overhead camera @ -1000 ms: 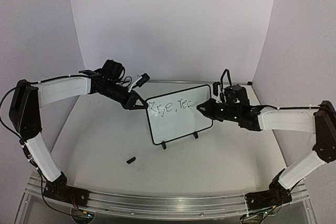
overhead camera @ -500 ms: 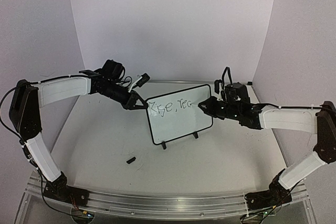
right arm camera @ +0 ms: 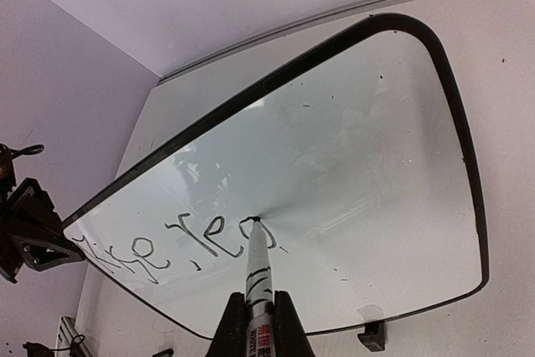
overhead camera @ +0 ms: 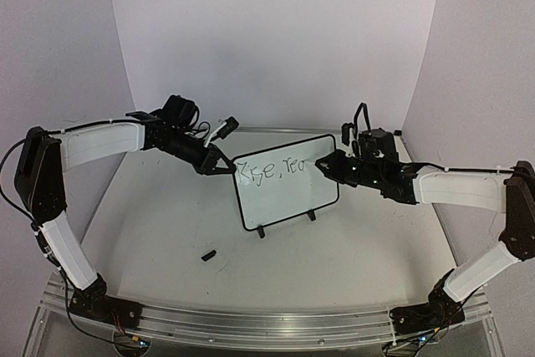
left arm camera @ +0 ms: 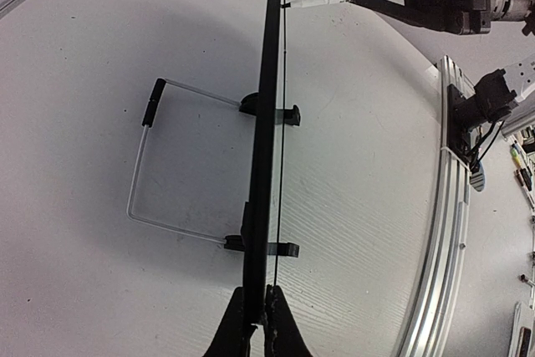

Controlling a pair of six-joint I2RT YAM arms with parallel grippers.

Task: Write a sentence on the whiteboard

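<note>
Whiteboard [overhead camera: 288,198] standing upright between the two arms, tilted slightly back.
Left gripper [overhead camera: 226,167] is clamped on the board's left edge. The right gripper [overhead camera: 328,170], at the board's right side, is clenched around a marker [right arm camera: 256,261] whose tip touches the surface at the right end of the sentence [overhead camera: 272,170], reading roughly "Rise, rea".

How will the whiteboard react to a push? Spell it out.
Probably stiff: the whiteboard shows edge-on as a straight thin line. Likely tippy: it stands on two small feet, so the left gripper pinching its edge probably steadies it.
</note>
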